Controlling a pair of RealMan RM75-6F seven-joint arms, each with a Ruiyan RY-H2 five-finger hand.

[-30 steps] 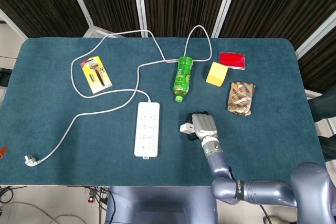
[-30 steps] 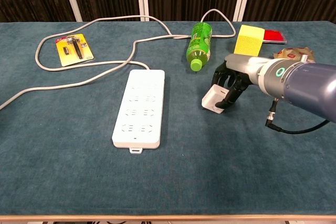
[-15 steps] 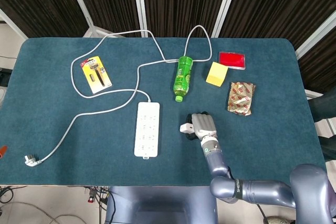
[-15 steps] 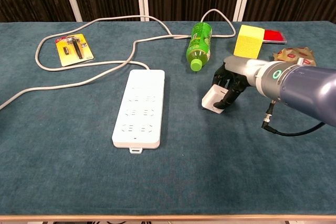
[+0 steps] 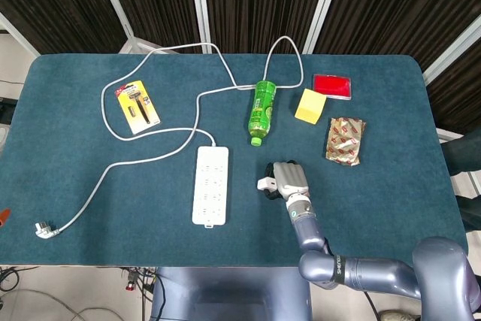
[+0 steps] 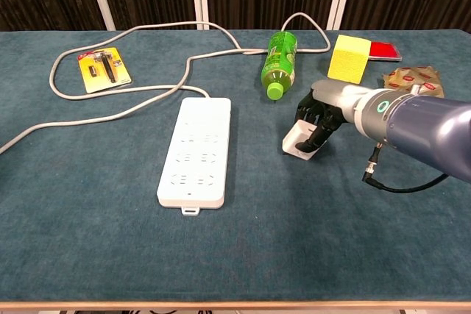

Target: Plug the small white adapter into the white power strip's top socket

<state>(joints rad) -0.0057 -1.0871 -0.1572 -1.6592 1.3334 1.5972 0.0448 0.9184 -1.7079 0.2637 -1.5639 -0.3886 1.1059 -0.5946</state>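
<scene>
The right hand has its dark fingers curled down around the small white adapter, which lies on the blue cloth to the right of the white power strip and just below the cap of the green bottle. The fingers appear closed on the adapter, but whether the hold is firm I cannot tell — the block seems to rest on the cloth with only one side covered. The left hand is not visible in either view. The main risk, as I judge it, is a shallow hold: on lifting, the adapter could turn or slip out, and then its prongs would not meet the top socket squarely. The cable leaving that end of the strip could also be caught. The chest view shows the fingers and the adapter's side face; the head view shows only a white corner beside the back of the hand, but gives the strip's full socket row from above.
</scene>
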